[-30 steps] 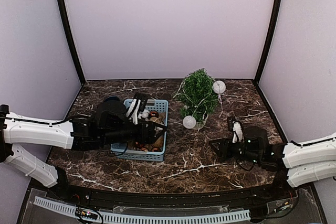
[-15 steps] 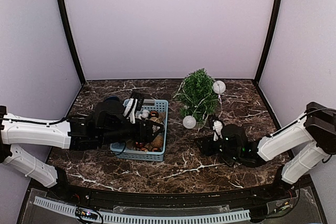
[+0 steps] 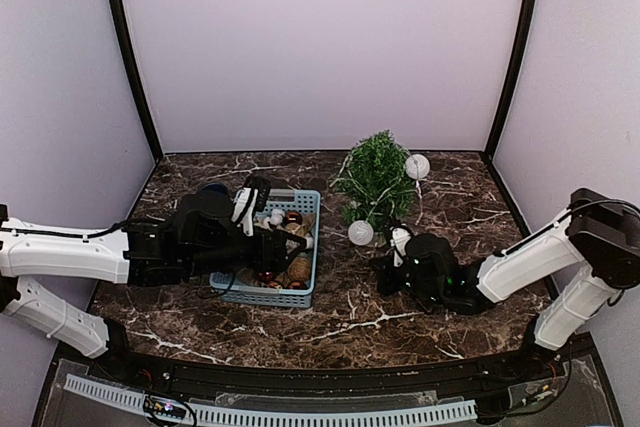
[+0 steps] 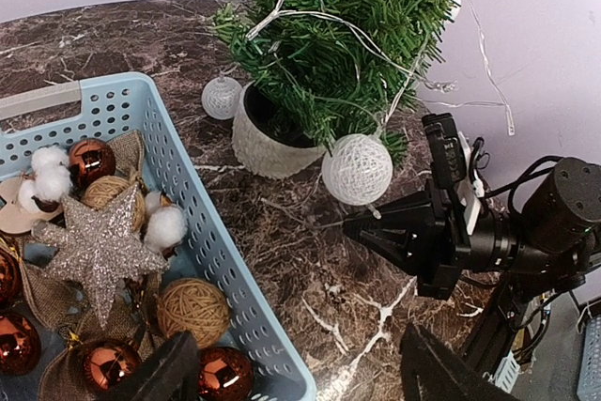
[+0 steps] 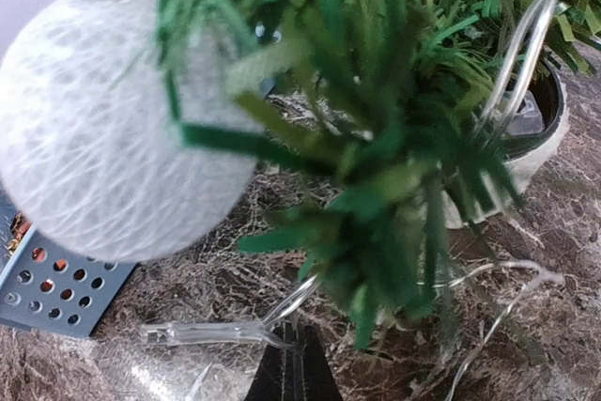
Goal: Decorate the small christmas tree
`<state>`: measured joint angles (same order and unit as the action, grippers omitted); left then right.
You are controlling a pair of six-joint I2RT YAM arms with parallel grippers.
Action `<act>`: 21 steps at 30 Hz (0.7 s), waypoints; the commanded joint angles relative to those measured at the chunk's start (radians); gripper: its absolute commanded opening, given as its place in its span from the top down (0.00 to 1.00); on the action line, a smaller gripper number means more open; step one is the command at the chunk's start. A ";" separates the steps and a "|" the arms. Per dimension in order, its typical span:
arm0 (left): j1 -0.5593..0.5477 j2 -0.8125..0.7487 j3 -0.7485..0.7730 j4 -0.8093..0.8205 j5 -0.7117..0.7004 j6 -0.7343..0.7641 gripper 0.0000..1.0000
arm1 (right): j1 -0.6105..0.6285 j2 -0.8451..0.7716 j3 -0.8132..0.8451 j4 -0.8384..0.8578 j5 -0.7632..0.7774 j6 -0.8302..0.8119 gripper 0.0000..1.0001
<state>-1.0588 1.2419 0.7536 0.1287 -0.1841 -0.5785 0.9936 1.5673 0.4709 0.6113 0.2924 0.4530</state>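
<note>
My right gripper (image 5: 291, 368) has its jaws pressed together low at the foot of the small christmas tree (image 3: 378, 179), and they look to be pinching the thin clear light wire (image 5: 211, 331). My left gripper (image 4: 296, 363) hangs spread and empty over the basket (image 4: 225, 260).

The tree stands upright on the table (image 3: 400, 319), just right of the basket. My worry is the wire. It loops through the stiff, bristly needles, so a hard tug could tip the light tree or slide its ribbed white pot (image 4: 268, 146) across the glossy marbled top. The thread-wound white ball (image 4: 357, 169) hangs just beside that gripper and could be knocked loose.

In the perforated plastic basket lie a glittery star (image 4: 99, 246), shiny copper baubles (image 4: 91, 159) and a twine ball (image 4: 192, 310).
</note>
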 commanded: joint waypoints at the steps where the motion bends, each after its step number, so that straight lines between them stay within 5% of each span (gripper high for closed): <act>1: -0.006 -0.004 0.018 -0.008 -0.013 0.039 0.24 | 0.045 -0.083 -0.019 -0.064 0.019 -0.001 1.00; 13: -0.054 0.080 0.011 0.164 0.158 0.221 0.22 | 0.107 -0.518 -0.087 -0.287 -0.210 0.191 1.00; 21: -0.115 0.267 0.195 0.172 0.293 0.360 0.19 | 0.107 -0.697 -0.041 -0.372 -0.372 0.267 1.00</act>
<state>-1.1534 1.4570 0.8597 0.2646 0.0212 -0.3161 1.0924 0.9409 0.3923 0.2718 0.0238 0.6613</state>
